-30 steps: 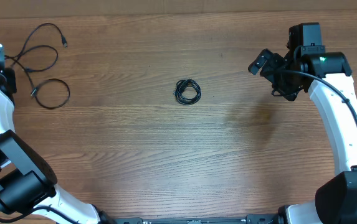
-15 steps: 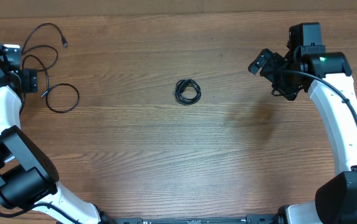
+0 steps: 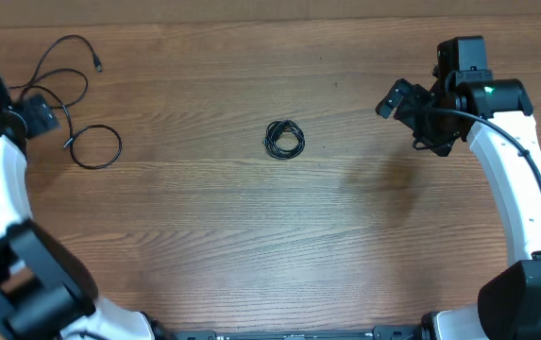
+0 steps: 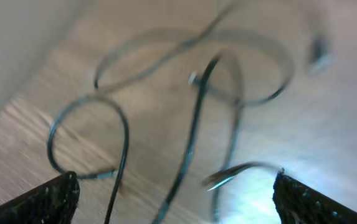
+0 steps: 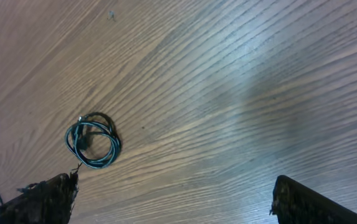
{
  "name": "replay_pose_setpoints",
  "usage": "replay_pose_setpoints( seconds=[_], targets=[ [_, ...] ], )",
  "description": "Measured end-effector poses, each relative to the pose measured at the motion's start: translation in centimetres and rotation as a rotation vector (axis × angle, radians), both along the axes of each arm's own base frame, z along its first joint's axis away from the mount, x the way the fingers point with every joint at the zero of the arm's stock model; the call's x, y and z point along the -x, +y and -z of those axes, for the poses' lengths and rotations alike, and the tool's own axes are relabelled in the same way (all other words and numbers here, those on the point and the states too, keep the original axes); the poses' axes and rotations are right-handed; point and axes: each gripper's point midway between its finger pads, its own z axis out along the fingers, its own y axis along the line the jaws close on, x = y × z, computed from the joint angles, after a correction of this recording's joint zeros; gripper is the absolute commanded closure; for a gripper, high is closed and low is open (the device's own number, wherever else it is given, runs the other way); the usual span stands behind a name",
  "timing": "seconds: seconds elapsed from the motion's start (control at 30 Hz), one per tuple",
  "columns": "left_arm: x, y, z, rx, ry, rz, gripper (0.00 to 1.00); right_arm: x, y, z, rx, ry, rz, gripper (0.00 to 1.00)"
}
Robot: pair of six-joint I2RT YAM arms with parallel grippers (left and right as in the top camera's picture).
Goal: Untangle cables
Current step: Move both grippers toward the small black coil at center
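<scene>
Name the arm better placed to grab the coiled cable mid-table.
Right, probably. The right gripper is open, empty and nearer the coiled cable; the left gripper is over the loose strands at far left.

The left arm (image 3: 1,179) and right arm (image 3: 511,189) have smooth white link shells joined by black joint housings. A thin black cable (image 3: 525,151) runs along the right arm. A green indicator lamp (image 3: 486,92) marks its wrist housing. The fingertips (image 5: 47,199) are black and rough-textured.
</scene>
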Motion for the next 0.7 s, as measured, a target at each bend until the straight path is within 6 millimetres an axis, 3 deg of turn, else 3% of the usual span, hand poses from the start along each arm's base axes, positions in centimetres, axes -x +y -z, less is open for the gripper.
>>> replay_pose_setpoints(
  seconds=[0.17,0.27,0.43,0.53,0.63,0.7],
  targets=[
    [1.5,-3.6,-12.3,0.004,-0.309,0.043,0.00,0.4,0.0,0.2,0.006,0.015,-0.012,0.00],
    [3.4,-7.2,-15.6,0.124,-0.395,0.088,0.00,0.4,0.0,0.2,0.006,0.015,-0.013,0.00],
    [5.9,-15.5,-13.5,0.515,-0.297,0.225,0.00,0.8,0.0,0.3,0.007,0.031,-0.014,0.00],
    [6.6,-22.9,-10.8,0.729,-0.131,0.359,0.00,0.8,0.0,0.3,0.007,0.033,-0.013,0.00],
    [7.0,-29.6,-8.3,0.820,0.039,0.508,0.00,0.8,0.0,0.3,0.007,0.034,-0.014,0.00],
    [7.0,-32.5,-6.9,0.821,0.117,0.567,0.00,0.9,0.0,0.3,0.006,0.035,-0.013,0.00]
  ],
)
